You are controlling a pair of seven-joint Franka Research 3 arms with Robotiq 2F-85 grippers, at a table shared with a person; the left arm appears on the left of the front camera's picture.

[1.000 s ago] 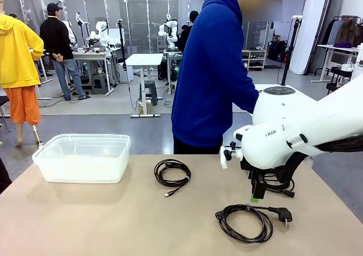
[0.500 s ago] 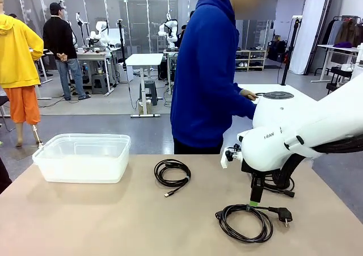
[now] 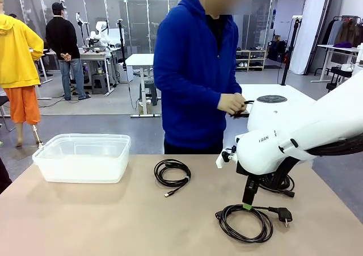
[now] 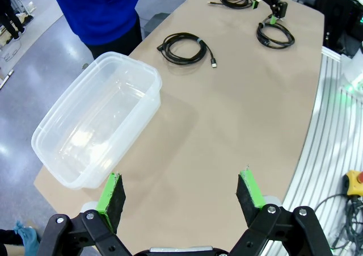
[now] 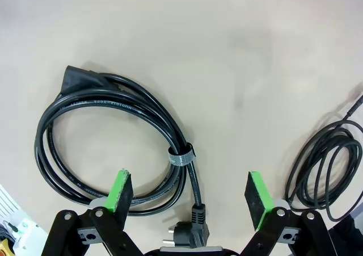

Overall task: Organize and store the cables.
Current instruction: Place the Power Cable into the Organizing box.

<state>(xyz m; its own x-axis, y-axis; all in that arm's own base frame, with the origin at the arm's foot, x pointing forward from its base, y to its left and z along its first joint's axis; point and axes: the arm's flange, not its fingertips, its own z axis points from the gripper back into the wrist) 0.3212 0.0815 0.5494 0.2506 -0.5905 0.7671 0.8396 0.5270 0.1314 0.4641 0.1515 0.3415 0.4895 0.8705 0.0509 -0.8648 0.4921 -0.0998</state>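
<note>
A black power cable (image 5: pixel 113 148) lies coiled on the table, bound by a grey strap (image 5: pixel 181 155), its plug (image 5: pixel 187 230) at the right side. My right gripper (image 5: pixel 188 192) hangs open just above it, green pads either side of the strapped part; from the front the gripper (image 3: pixel 248 202) hovers over the coil (image 3: pixel 247 222). A thinner coil (image 3: pixel 172 173) with a small connector lies mid-table. Another thin coil (image 5: pixel 326 171) lies beyond the right arm (image 3: pixel 278 183). My left gripper (image 4: pixel 181 193) is open, high above the table's left end.
A clear plastic tub (image 3: pixel 84 156) stands on the table's far left, also below my left gripper (image 4: pixel 96 120). A person in a blue hoodie stands at the far side, hands (image 3: pixel 232 104) holding something small and black. A white table stands behind.
My right gripper has come down and slightly left toward the power cable coil. The person has turned to face the table and brought both hands together.
</note>
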